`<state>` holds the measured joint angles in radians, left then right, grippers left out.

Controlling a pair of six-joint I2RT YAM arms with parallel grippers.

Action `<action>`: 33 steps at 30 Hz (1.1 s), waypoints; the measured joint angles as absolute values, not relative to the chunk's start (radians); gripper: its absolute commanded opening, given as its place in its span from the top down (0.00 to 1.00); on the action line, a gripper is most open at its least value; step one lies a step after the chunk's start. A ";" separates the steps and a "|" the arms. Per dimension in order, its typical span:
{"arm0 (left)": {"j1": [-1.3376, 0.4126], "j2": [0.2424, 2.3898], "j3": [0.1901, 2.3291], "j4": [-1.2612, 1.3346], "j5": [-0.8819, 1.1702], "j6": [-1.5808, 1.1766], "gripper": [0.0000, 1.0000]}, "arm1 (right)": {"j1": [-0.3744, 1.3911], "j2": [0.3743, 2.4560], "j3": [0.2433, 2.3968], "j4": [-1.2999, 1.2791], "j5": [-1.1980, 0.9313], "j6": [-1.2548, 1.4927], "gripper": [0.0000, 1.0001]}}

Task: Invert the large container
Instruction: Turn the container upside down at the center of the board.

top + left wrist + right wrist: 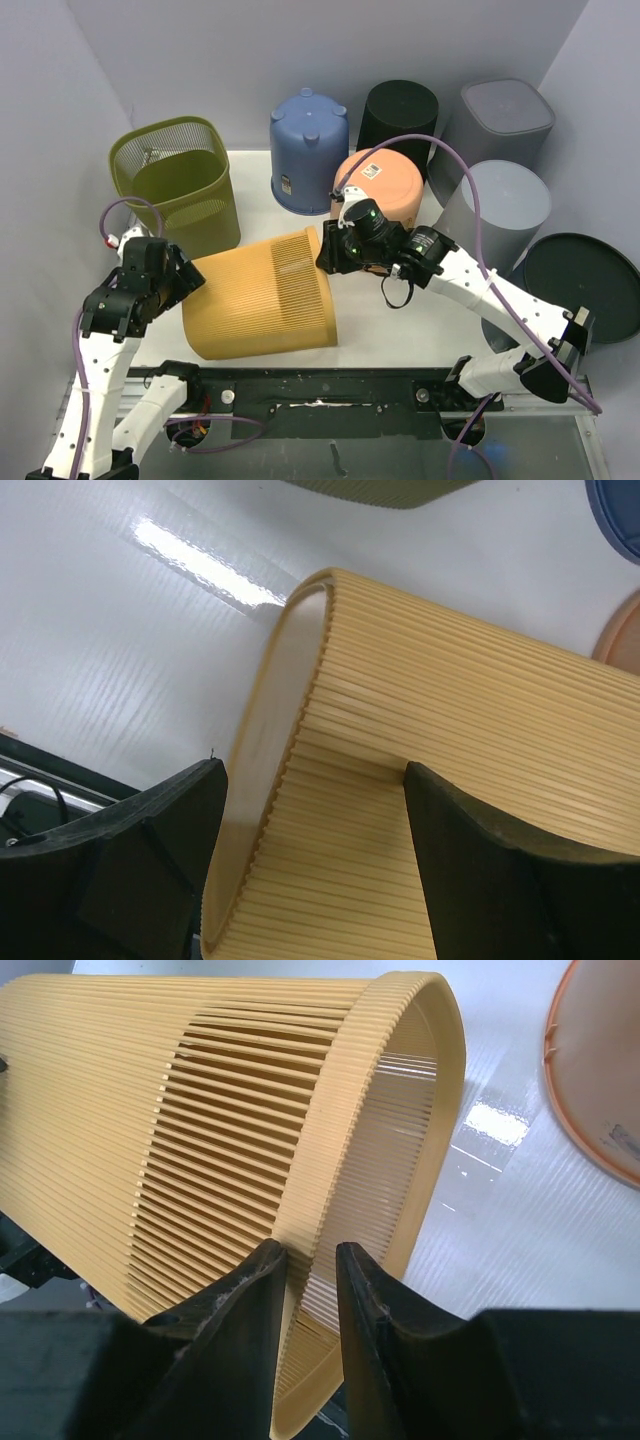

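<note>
The large container (265, 295) is a yellow ribbed bin lying on its side on the white table (400, 320), with its open mouth to the right and its base to the left. My right gripper (328, 258) is shut on the rim of the mouth. In the right wrist view (310, 1250) one finger is outside the wall (120, 1090) and one inside. My left gripper (190, 278) is at the base end. In the left wrist view (312, 770) its fingers stand wide apart, straddling the base corner of the bin (450, 710).
Behind stand an olive mesh basket (180, 185), an upside-down blue bin (308, 150), a black bin (398, 118), a peach bin (380, 188) and two grey bins (505, 120) (495, 205). A black round bin (580, 285) is at the right edge.
</note>
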<state>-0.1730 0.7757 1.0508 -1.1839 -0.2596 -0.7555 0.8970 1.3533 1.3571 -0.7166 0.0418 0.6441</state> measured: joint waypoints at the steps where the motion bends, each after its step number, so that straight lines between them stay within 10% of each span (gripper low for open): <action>1: -0.173 0.771 1.045 -1.177 -0.244 -0.757 0.28 | 0.897 1.349 1.350 -0.715 0.041 0.647 0.74; 33: -0.123 0.982 1.379 -0.785 0.404 -0.741 0.31 | 0.818 1.304 1.206 -0.694 0.144 0.694 0.76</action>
<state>-0.1230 0.9817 1.3788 -0.7853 0.4038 -0.7410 0.8177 1.3037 1.2060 -0.6945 0.1444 0.6941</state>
